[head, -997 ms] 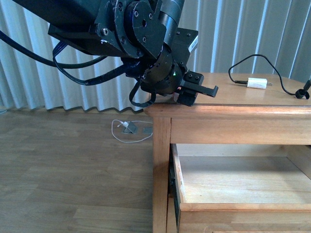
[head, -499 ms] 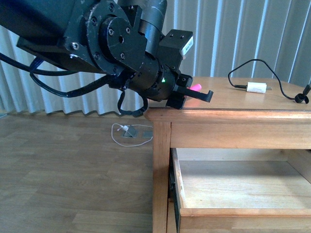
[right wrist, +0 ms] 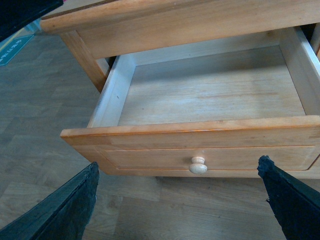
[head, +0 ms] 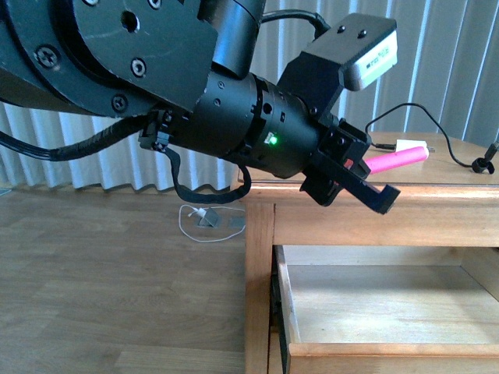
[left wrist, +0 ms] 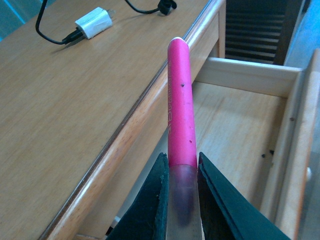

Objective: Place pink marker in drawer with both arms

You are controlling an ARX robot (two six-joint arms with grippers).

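My left gripper (head: pixel 373 173) is shut on the pink marker (head: pixel 399 159), which sticks out to the right over the cabinet top's front edge. In the left wrist view the marker (left wrist: pixel 180 100) runs straight out from the gripper (left wrist: pixel 181 160), its paler end pinched between the fingers (left wrist: pixel 159 195). Below it the drawer (left wrist: pixel 235 125) stands pulled open. The open drawer (head: pixel 390 352) shows an empty wooden floor. My right gripper (right wrist: pixel 180 200) is open in front of the drawer's front panel (right wrist: pixel 150 155), with the round knob (right wrist: pixel 198 165) between its spread fingers and a little beyond them.
A white charger block (left wrist: pixel 93 22) with a black cable lies on the cabinet top (head: pixel 460 167). On the wooden floor to the left lie a white cable and a small grey item (head: pixel 207 212). Pale curtains hang behind. The left arm's bulky housing (head: pixel 156 70) fills the upper left of the front view.
The left arm has risen and swung right and toward the camera, carrying the pink marker from the cabinet's left corner out past the front edge above the open drawer.
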